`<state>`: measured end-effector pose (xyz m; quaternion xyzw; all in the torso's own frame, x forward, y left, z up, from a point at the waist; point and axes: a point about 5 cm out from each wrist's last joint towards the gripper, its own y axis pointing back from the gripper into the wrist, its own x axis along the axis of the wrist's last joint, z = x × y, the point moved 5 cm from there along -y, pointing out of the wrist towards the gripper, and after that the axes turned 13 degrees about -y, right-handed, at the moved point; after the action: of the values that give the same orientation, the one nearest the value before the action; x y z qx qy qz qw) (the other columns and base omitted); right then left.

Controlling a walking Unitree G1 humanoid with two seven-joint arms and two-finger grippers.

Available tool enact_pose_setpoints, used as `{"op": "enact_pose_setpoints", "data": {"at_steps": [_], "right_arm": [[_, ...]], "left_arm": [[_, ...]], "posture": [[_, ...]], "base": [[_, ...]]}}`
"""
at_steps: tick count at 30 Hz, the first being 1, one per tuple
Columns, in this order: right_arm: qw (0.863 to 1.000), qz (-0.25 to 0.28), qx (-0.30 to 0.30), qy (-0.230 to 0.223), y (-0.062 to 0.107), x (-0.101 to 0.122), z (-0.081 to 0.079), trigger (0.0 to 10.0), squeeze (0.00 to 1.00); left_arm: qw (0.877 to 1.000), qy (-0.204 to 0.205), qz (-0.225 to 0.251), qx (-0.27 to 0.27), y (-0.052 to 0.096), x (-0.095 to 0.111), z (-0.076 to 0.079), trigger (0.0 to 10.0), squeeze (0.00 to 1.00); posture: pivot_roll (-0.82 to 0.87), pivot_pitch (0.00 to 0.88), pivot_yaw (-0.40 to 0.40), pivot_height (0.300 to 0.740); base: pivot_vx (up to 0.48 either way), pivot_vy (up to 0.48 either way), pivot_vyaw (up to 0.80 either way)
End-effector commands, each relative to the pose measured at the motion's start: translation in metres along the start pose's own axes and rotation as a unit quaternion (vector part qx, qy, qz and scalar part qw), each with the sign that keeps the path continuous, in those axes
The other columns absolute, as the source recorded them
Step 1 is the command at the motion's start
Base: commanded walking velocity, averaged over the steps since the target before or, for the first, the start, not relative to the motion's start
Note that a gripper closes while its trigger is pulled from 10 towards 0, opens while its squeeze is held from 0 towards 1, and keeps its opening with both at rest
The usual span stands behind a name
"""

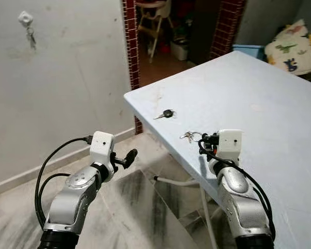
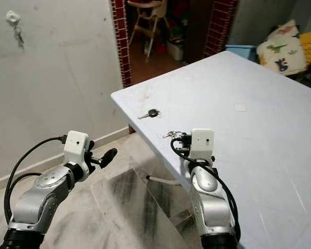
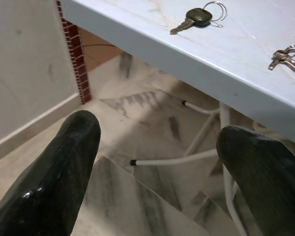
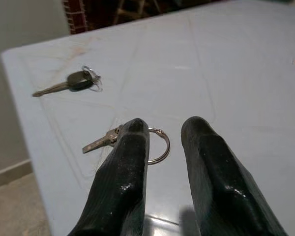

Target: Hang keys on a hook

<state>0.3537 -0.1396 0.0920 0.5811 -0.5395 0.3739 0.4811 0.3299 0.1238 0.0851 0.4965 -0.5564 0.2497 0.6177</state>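
**Fingers parted over the key ring**

Fingers [image 4: 123, 172] of our right gripper [image 4: 164, 129] stand a little apart just above the key bunch [image 4: 130, 140], one finger covering part of its ring, nothing held between them. We see that bunch lying flat on the pale blue table [image 1: 259, 93], near the edge closest to us. A single black-headed key [image 1: 165, 114] lies further along the same edge, apart from the bunch. Our left gripper [image 1: 125, 158] hangs beside the table over the marbled floor [image 1: 140, 207], its fingers spread wide and empty. High on the grey wall [image 1: 67, 78], a white hook [image 1: 25, 19] already carries some keys [image 1: 30, 36].
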Motion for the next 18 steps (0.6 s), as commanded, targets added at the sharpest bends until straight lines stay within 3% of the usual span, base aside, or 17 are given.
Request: {"op": "enact_pose_setpoints", "data": {"at_steps": [1, 8, 13, 16, 18], "right_arm": [[1.000, 0.005, -0.012, -0.016, -0.007, 0.002, -0.001, 10.0, 0.00], [0.998, -0.047, -0.022, -0.039, -0.019, -0.017, -0.007, 10.0, 0.00], [0.998, -0.053, -0.024, -0.032, -0.023, -0.021, -0.011, 10.0, 0.00], [0.998, -0.051, -0.014, -0.037, -0.025, -0.022, -0.017, 10.0, 0.00], [0.998, -0.025, 0.032, -0.046, -0.026, -0.016, -0.036, 10.0, 0.00]], "left_arm": [[1.000, -0.005, 0.017, -0.004, 0.000, 0.014, -0.001, 10.0, 0.00], [0.999, 0.009, 0.025, -0.030, -0.003, 0.023, 0.007, 10.0, 0.00], [0.996, 0.009, 0.021, -0.089, -0.006, 0.025, 0.030, 10.0, 0.00], [0.994, 0.005, 0.022, -0.104, -0.007, 0.027, 0.036, 10.0, 0.00], [0.994, 0.007, 0.022, -0.104, -0.008, 0.028, 0.036, 10.0, 0.00]], "posture": [[0.14, 0.000, 0.018, 0.740], [0.14, 0.000, 0.018, 0.740], [0.13, 0.000, 0.031, 0.740], [0.13, 0.000, 0.034, 0.740], [0.12, 0.000, 0.033, 0.740]], "base": [[0.000, 0.000, 0.00], [0.000, 0.000, 0.00], [0.000, 0.000, 0.00], [0.000, 0.000, 0.00], [0.000, 0.000, 0.00]]}}
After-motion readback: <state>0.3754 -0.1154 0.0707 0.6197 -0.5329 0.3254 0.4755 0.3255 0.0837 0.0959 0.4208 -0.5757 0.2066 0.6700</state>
